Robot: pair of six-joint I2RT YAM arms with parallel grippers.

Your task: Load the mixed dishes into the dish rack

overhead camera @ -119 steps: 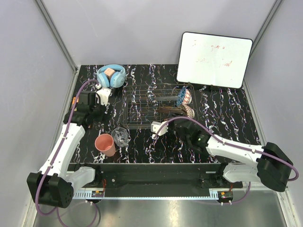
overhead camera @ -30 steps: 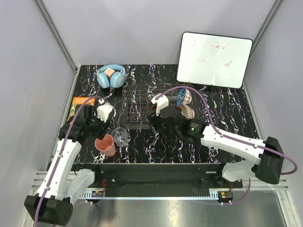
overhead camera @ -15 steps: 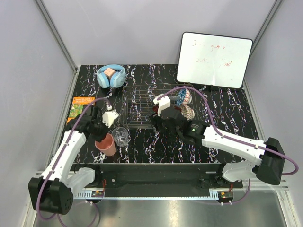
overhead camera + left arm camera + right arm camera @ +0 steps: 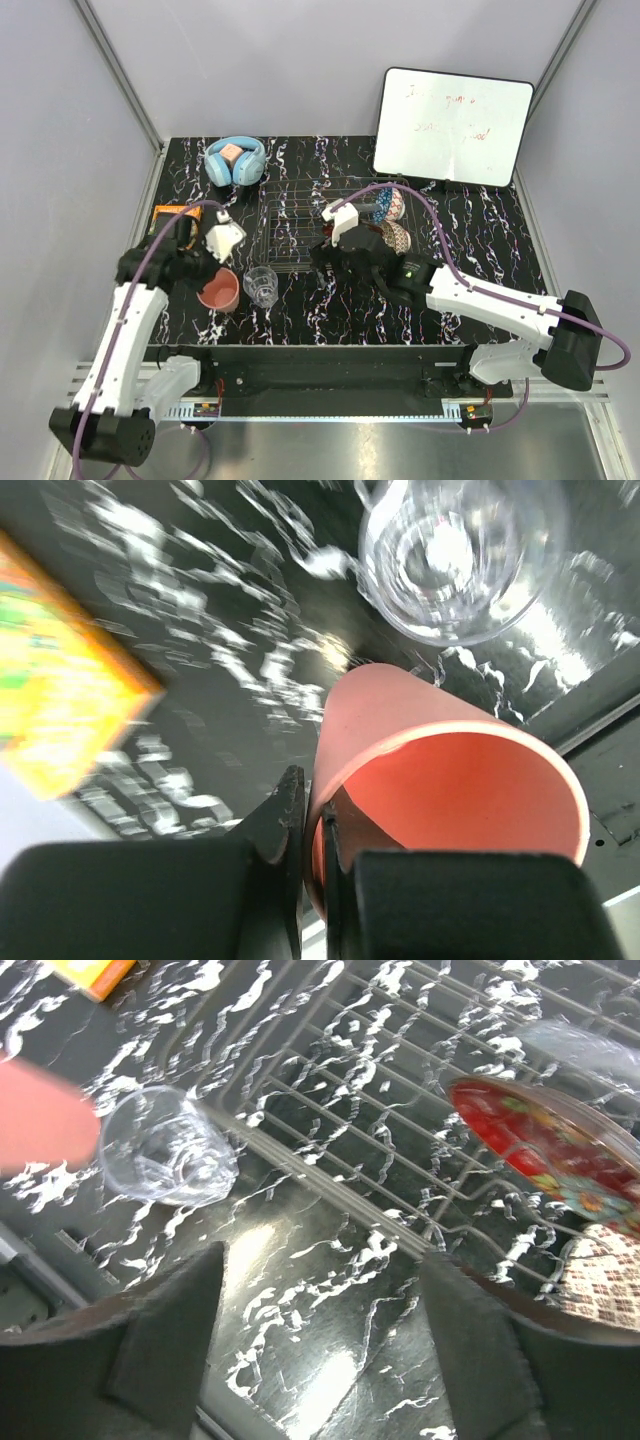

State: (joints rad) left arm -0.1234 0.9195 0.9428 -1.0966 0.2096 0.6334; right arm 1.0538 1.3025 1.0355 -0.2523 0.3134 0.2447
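My left gripper point(image 4: 312, 830) is shut on the wall of the salmon-pink cup point(image 4: 440, 780), one finger inside the rim and one outside. From above, this cup point(image 4: 218, 290) sits left of the clear tumbler point(image 4: 261, 284), which stands upright in front of the dish rack point(image 4: 300, 235). My right gripper point(image 4: 320, 1330) hangs open and empty over the table just before the rack's point(image 4: 400, 1090) front edge, right of the tumbler point(image 4: 165, 1145). The red floral plate point(image 4: 540, 1145) and cream lattice bowl point(image 4: 600, 1270) stand in the rack's right end, with the blue patterned bowl point(image 4: 385, 205) beside them.
Blue headphones point(image 4: 235, 160) lie at the back left. A whiteboard point(image 4: 452, 125) leans at the back right. An orange packet point(image 4: 168, 214) lies by the left wall. The right arm's purple cable arcs over the rack's right side.
My left gripper moved sideways to the pink cup and closed on its wall. The right gripper's jaws opened wider and it moved left and toward the front.
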